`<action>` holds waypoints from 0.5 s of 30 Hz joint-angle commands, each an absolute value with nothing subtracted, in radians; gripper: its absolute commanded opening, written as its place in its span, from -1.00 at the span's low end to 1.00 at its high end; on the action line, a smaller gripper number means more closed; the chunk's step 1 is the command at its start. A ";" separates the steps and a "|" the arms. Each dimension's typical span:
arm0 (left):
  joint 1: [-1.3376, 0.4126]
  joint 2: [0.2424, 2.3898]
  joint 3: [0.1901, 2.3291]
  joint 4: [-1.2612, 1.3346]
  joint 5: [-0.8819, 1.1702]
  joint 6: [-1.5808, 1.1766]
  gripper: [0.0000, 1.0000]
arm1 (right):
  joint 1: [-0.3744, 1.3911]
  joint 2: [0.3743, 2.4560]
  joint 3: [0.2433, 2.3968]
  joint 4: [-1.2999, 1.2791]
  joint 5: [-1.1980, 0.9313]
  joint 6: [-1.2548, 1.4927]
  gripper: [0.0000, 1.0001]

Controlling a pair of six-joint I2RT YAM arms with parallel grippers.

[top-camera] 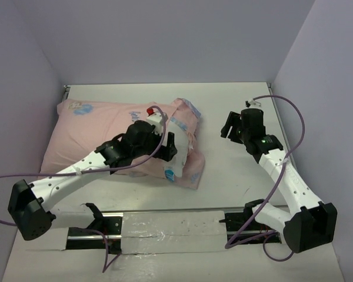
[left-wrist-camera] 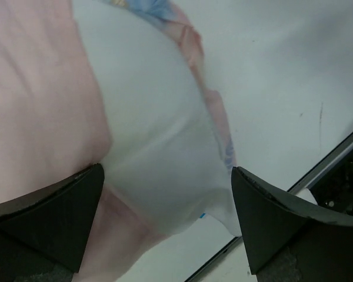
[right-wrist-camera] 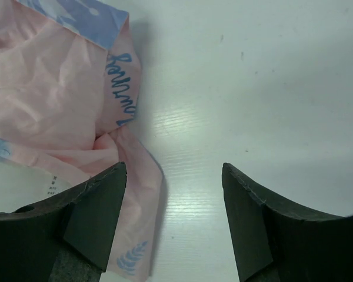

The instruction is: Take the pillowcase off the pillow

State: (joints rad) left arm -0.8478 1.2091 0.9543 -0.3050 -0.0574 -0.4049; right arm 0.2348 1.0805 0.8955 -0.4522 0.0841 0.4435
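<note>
- The thin pale pink fabric pillowcase [top-camera: 100, 126] with small blue marks lies on the left half of the flat white table [top-camera: 235, 182], and reaches from near the left wall to about the table's middle.
- At its right end the pillowcase is bunched and folded back. A blue printed inner face and blue script lettering show there in the right wrist view.
- The plump plain white pillow [left-wrist-camera: 159, 147] is still mostly inside the pillowcase. A smooth white bulge of it is exposed at the open right end.
- The left gripper [left-wrist-camera: 167, 217] sits over this exposed end with its two black fingers [left-wrist-camera: 53, 217] spread wide.
- The white bulge and a strip of pink fabric lie between the left fingers. Nothing is clamped, and contact with the fabric cannot be determined.
- The right gripper [right-wrist-camera: 173, 217] hangs over bare table to the right of the pillowcase, clear of it in the top view.
- Its dark fingers [right-wrist-camera: 265, 229] are spread wide and hold nothing.
- In the right wrist view the pink edge of the pillowcase runs just beside the left-hand finger.
</note>
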 commanded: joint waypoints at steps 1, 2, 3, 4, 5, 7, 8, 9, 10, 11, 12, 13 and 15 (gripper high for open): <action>-0.913 1.264 1.113 -0.426 -0.141 -0.374 0.99 | 0.203 1.057 0.904 -0.497 0.111 0.423 0.47; -0.958 1.302 1.144 -0.472 -0.168 -0.367 0.99 | 0.195 1.054 0.904 -0.497 0.097 0.423 0.47; -0.985 1.302 1.178 -0.472 -0.198 -0.364 0.99 | 0.195 1.052 0.904 -0.495 0.092 0.425 0.47; -1.030 1.345 1.239 -0.521 -0.224 -0.357 0.99 | 0.196 1.051 0.899 -0.486 0.087 0.425 0.47; -1.052 1.368 1.264 -0.546 -0.294 -0.356 0.98 | 0.196 1.048 0.897 -0.483 0.081 0.425 0.47; -1.083 1.440 1.339 -0.607 -0.365 -0.360 0.98 | 0.193 1.042 0.896 -0.471 0.058 0.428 0.48; -1.097 1.468 1.360 -0.627 -0.412 -0.360 0.99 | 0.195 1.040 0.893 -0.465 0.049 0.426 0.48; -1.100 1.494 1.380 -0.640 -0.437 -0.364 0.99 | 0.195 1.039 0.891 -0.460 0.045 0.425 0.48; -1.101 1.546 1.419 -0.652 -0.457 -0.367 0.99 | 0.195 1.039 0.890 -0.454 0.038 0.420 0.48; -1.101 1.578 1.440 -0.691 -0.509 -0.382 0.99 | 0.193 1.040 0.891 -0.454 0.038 0.417 0.48; -1.101 1.636 1.492 -0.719 -0.546 -0.396 0.99 | 0.192 1.042 0.893 -0.454 0.038 0.416 0.49; -1.101 1.666 1.518 -0.747 -0.586 -0.412 0.99 | 0.192 1.045 0.891 -0.453 0.035 0.414 0.49; -1.101 1.744 1.593 -0.828 -0.690 -0.466 0.99 | 0.192 1.048 0.888 -0.449 0.028 0.411 0.49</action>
